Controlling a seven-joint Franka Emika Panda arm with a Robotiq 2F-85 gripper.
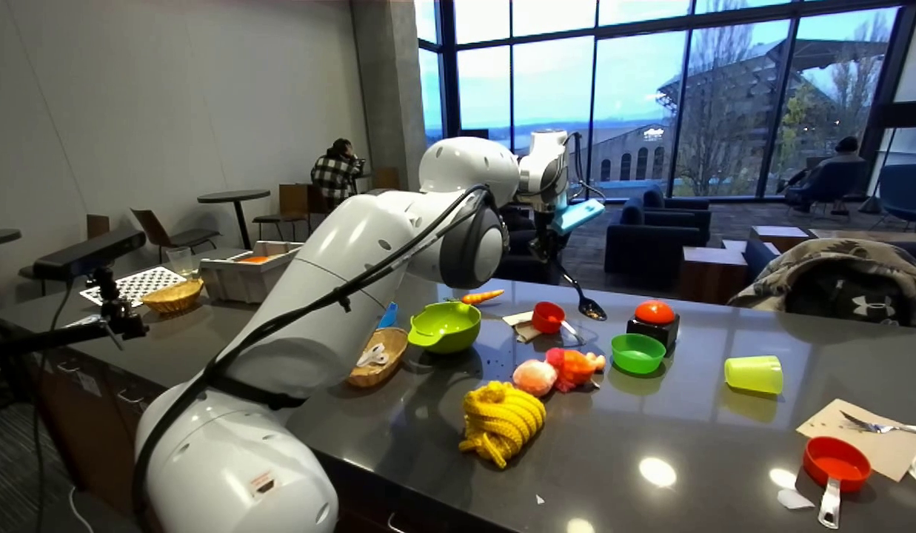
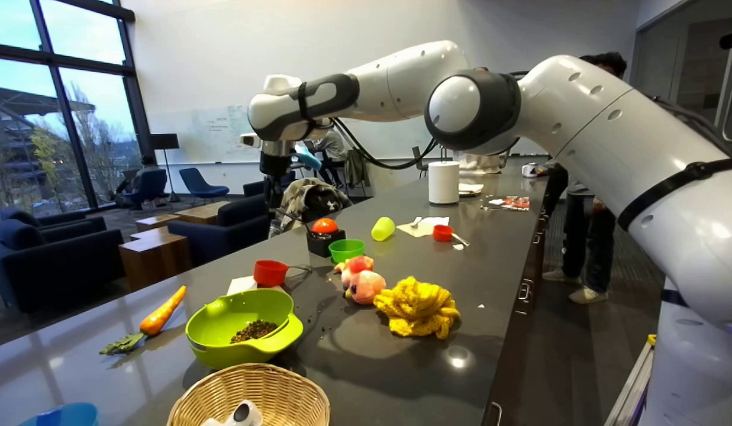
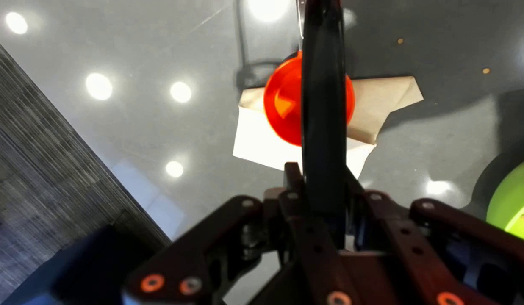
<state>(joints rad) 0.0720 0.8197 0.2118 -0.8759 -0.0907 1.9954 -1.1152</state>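
Note:
My gripper [image 1: 548, 246] is shut on the handle of a black spoon [image 1: 592, 308] and holds it above the counter, handle slanting down to the bowl. Small bits show in the spoon's bowl. In the wrist view the gripper [image 3: 323, 182] grips the spoon handle [image 3: 324, 97]; the spoon's bowl is out of view there. Below is a red measuring cup [image 3: 283, 106] on a folded napkin [image 3: 262, 135], partly hidden by the handle. A lime-green bowl [image 2: 244, 325] holding brown bits stands nearby. A red button on a black box [image 1: 654, 312] and a green cup [image 1: 638, 353] are near the spoon.
A carrot [image 2: 158, 316], wicker basket [image 2: 247, 390], plush toy [image 1: 554, 372] and yellow knitted bundle [image 1: 502, 422] lie on the counter. A yellow-green cup [image 1: 754, 374] lies on its side. Another red measuring cup [image 1: 837, 463] sits beside a napkin with a fork.

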